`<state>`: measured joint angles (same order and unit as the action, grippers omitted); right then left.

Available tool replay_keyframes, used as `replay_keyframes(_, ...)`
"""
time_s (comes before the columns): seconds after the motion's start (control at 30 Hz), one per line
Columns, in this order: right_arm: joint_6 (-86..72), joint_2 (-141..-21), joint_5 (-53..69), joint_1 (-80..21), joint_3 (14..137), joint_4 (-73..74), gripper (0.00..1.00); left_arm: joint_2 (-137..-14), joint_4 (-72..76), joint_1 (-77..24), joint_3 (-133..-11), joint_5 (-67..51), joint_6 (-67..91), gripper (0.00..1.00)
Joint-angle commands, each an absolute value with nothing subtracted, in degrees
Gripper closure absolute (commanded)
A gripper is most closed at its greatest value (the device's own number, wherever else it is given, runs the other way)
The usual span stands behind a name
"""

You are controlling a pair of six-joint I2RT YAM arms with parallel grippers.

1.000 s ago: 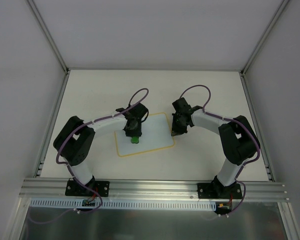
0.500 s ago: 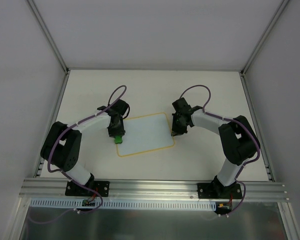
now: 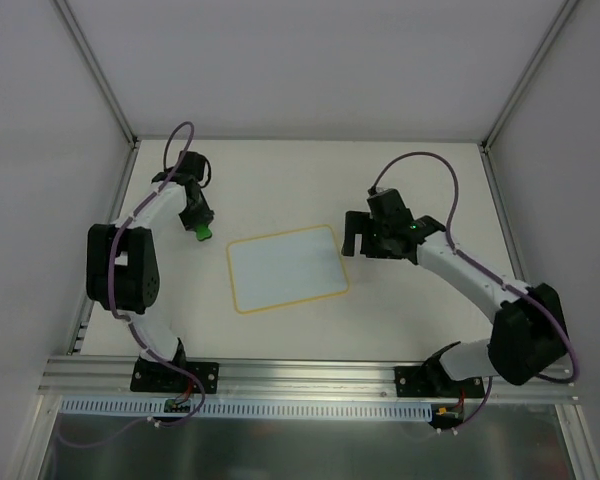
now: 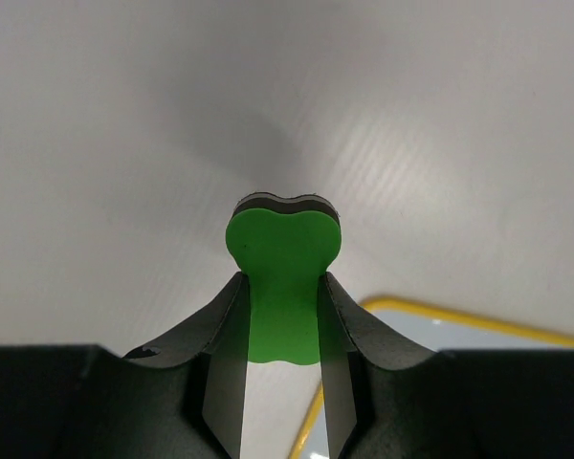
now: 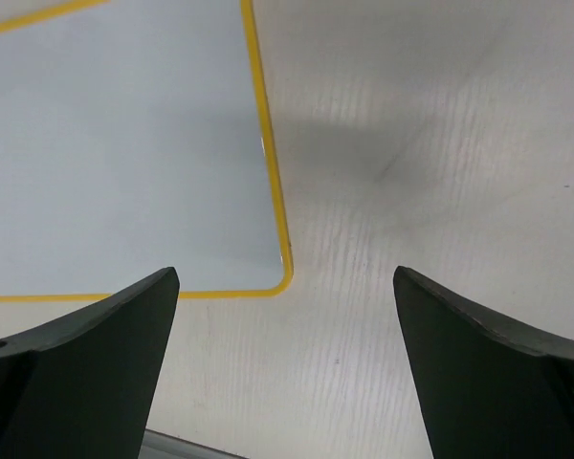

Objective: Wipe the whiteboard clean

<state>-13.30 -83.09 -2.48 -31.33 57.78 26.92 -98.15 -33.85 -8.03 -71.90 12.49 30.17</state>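
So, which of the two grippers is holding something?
The left gripper: it is shut on the green eraser, left of the whiteboard. The right gripper is open and empty.

The whiteboard (image 3: 287, 268) lies flat on the table (image 3: 430, 180), near its centre, slightly rotated. It is rectangular with rounded corners and a thin yellow border. Its white surface is clean and uncovered.

Jaws pinch green eraser (image 4: 283, 277) above table (image 4: 124, 115); whiteboard (image 4: 478, 337) corner at lower right.
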Motion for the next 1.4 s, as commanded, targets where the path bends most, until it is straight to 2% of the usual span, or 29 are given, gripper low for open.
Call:
replay_keyframes(0.0, -8.5, -72.8, -6.5, -31.2, 56.3, 28.4, 0.01, -103.5, -35.5, -3.9, -77.5, 12.6, 28.0, 1.00)
replay_keyframes(0.1, -6.5, -65.0, -8.3, -31.2, 54.4, 28.4, 0.01, -107.6, -35.7, -2.1, -81.6, 13.3, 26.7, 0.99)
replay_keyframes(0.13, -5.2, -63.0, -8.9, -31.2, 53.9, 28.6, 0.01, -108.6, -35.8, -1.8, -82.4, 13.4, 26.5, 0.94)
replay_keyframes(0.2, -4.1, -57.6, -10.1, -31.2, 52.5, 28.7, 0.01, -111.1, -35.9, -1.1, -84.4, 13.3, 26.0, 0.92)
replay_keyframes(0.3, -2.4, -53.0, -11.5, -31.2, 51.3, 29.3, 0.01, -113.5, -36.2, -0.4, -86.0, 13.2, 25.4, 0.79)
replay_keyframes(0.33, -1.9, -50.5, -12.0, -31.2, 51.0, 29.5, 0.01, -113.6, -36.2, -0.4, -86.1, 13.2, 25.4, 0.72)
replay_keyframes(0.37, -1.3, -49.4, -13.1, -31.2, 50.9, 29.9, 0.01, -113.5, -36.3, -0.4, -86.1, 13.4, 25.5, 0.57)
replay_keyframes(0.43, -0.5, -47.7, -14.1, -31.2, 51.0, 30.9, 0.01, -112.4, -36.3, -0.4, -85.7, 13.5, 25.7, 0.35)
replay_keyframes(0.47, -0.4, -46.4, -15.4, -31.1, 51.2, 31.3, 0.01, -111.1, -36.4, -0.4, -85.2, 13.6, 25.8, 0.19)
replay_keyframes(0.57, 1.3, -44.7, -18.2, -31.2, 52.5, 32.9, 0.01, -106.2, -36.7, -0.4, -83.4, 13.0, 26.2, 0.01)
replay_keyframes(0.73, 4.5, -42.3, -22.6, -31.1, 56.4, 34.7, 0.01, -91.7, -37.3, -0.4, -79.3, 9.2, 25.4, 0.01)
replay_keyframes(0.97, 10.1, -38.7, -28.4, -31.0, 65.3, 36.9, 0.01, -59.1, -37.4, -0.4, -74.2, 3.3, 15.1, 0.01)
replay_keyframes(1.17, 14.5, -34.3, -30.1, -30.9, 72.5, 37.0, 0.01, -38.3, -37.8, -0.4, -74.5, 2.6, 9.2, 0.01)
replay_keyframes(1.37, 18.8, -30.9, -32.6, -31.0, 77.0, 36.8, 0.01, -29.8, -41.0, -0.4, -80.0, 3.5, 7.7, 0.01)
